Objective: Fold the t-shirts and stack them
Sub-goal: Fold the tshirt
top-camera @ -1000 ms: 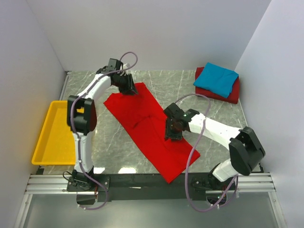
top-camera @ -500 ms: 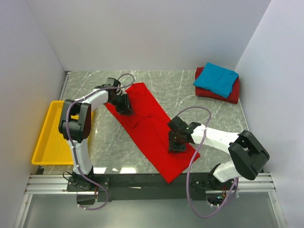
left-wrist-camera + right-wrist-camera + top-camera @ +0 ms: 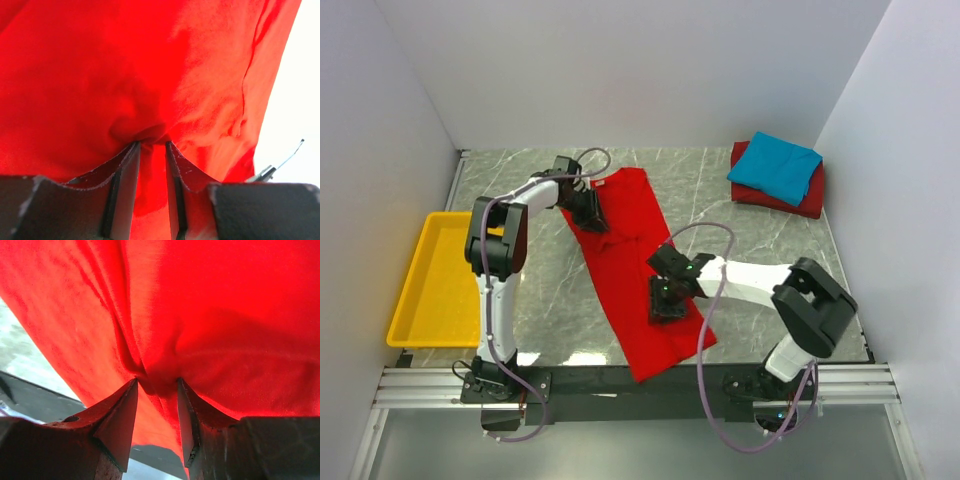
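Now the bright red t-shirt (image 3: 638, 270) lies as a narrow strip near the middle of the table (image 3: 550, 300), running almost from 12 to 6 o'clock. Half a second ago it slanted from 10 toward 5. The left gripper (image 3: 590, 212) is clenched on the cloth's left edge near the far end, a pucker of red pinched between its fingers (image 3: 127, 165); it has edged slightly toward 1 o'clock. The right gripper (image 3: 665, 300) presses, part open, on the strip's right half lower down, cloth bunched between its fingers (image 3: 120, 415), and has shifted toward 9 o'clock. At 2 o'clock the folded turquoise t-shirt (image 3: 775, 168) sits on the darker red t-shirt (image 3: 807, 203), unmoved. The yellow tray (image 3: 420, 290) stays at 9 o'clock.
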Action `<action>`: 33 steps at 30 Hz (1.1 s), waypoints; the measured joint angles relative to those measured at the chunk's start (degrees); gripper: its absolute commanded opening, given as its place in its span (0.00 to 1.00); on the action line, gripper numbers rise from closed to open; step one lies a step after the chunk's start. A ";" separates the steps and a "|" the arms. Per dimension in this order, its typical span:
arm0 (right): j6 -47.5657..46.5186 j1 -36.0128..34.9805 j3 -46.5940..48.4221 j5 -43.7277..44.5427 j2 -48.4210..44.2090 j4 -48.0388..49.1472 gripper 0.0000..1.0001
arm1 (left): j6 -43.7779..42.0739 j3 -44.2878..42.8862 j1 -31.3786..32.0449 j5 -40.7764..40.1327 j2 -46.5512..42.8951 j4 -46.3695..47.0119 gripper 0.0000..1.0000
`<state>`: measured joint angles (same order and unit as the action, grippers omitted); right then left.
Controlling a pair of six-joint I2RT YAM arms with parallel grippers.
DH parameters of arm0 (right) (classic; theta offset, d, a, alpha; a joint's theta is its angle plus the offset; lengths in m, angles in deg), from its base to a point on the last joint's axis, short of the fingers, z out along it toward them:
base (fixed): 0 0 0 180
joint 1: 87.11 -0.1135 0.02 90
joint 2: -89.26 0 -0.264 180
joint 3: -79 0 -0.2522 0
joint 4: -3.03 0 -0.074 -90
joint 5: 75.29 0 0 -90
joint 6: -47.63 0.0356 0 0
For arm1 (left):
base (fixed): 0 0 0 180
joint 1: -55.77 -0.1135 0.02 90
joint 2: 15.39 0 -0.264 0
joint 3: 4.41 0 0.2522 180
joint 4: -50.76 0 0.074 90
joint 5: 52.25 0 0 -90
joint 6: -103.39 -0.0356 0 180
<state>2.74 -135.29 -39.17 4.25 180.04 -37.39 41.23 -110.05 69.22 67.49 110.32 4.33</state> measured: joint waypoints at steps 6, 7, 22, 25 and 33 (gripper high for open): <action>1.22 -1.84 6.88 -1.70 6.62 -0.28 0.45 | -1.95 -8.41 0.00 0.85 5.44 -0.33 0.33; 1.64 -1.84 7.67 -1.84 7.34 -0.44 0.45 | -2.34 -10.21 -0.02 1.42 6.64 -0.55 0.33; 3.08 -1.84 14.21 -2.71 12.72 -1.79 0.46 | -4.17 -24.96 -0.04 9.03 16.79 1.29 0.38; 2.56 -1.84 14.21 -2.47 12.44 -1.49 0.47 | -4.04 -24.55 0.04 9.92 16.74 2.75 0.42; 1.05 -1.95 12.61 0.87 5.22 -1.66 0.48 | -2.71 -19.58 0.94 9.14 11.34 5.81 0.51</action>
<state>3.79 -137.24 -26.56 5.13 185.26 -39.05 38.52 -129.63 70.16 76.63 121.67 10.15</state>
